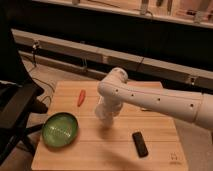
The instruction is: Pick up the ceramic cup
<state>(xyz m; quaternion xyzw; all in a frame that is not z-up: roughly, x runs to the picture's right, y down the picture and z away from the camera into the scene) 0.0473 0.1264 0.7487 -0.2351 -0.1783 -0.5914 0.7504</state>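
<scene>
My white arm (150,97) reaches in from the right over the wooden table (90,155). Its wrist bends down and the gripper (105,118) hangs at the middle of the table, well above the surface. The ceramic cup does not show as a separate thing; the spot under the gripper is hidden by the wrist, and I cannot tell whether the cup is there.
A green plate (60,130) lies at the table's front left. A small red-orange object (80,98) lies left of the gripper. A black oblong object (140,144) lies at the front right. A black chair (15,110) stands against the table's left side.
</scene>
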